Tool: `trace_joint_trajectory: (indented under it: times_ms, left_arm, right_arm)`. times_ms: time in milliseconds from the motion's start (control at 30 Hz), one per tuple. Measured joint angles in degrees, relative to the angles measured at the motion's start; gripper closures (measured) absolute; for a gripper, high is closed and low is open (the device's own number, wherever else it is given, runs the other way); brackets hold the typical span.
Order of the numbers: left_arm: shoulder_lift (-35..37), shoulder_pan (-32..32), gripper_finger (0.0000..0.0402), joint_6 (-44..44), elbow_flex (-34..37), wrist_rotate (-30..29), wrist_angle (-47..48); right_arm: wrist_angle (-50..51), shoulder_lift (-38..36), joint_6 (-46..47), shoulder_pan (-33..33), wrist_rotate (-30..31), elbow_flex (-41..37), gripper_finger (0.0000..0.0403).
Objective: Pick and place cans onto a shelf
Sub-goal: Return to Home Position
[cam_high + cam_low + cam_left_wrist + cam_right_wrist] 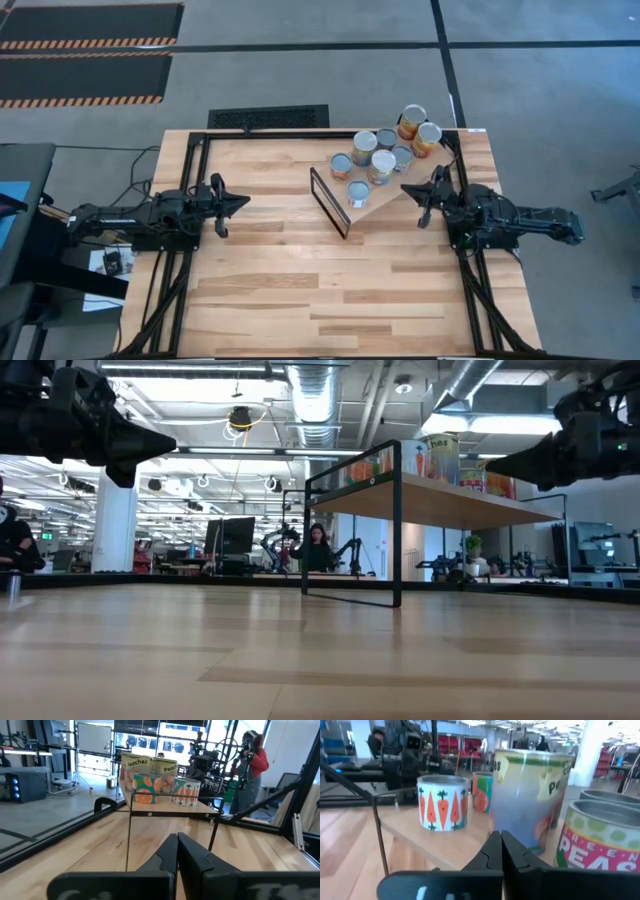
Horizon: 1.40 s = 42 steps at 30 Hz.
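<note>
Cans (382, 166) number eight, all upright in one cluster on the single shelf (388, 198), toward the table's (270, 280) right side. I have two arms, both raised over the table. My left gripper (243, 202) is well apart from the shelf, fingers pressed together on nothing. My right gripper (405, 188) points at the shelf's edge, likewise pinched together and empty.

The left arm (150, 215) and right arm (510, 218) are matte black, with bulky rounded joints and slimmer links. Each ends in two dark, wedge-shaped fingers (165, 857) tapering to a point from a broad black bar (110, 887).
</note>
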<state>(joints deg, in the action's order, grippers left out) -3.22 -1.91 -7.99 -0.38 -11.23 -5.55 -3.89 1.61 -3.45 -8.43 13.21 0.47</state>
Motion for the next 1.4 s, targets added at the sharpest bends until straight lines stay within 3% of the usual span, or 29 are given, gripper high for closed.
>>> trace_joint_trajectory:
  times_ms: [467, 1400]
  left_arm:
    - [-0.2, 0.0, 0.0401, 0.2, -0.4, 0.3, 3.3]
    - [-0.2, 0.0, 0.0401, 0.3, -0.6, 0.1, 3.7]
  right_arm:
    - [0.6, -0.1, -1.1, 0.2, 0.2, 0.0, 0.0360]
    - [0.8, -0.1, -1.0, 0.2, 0.2, -0.1, 0.0360]
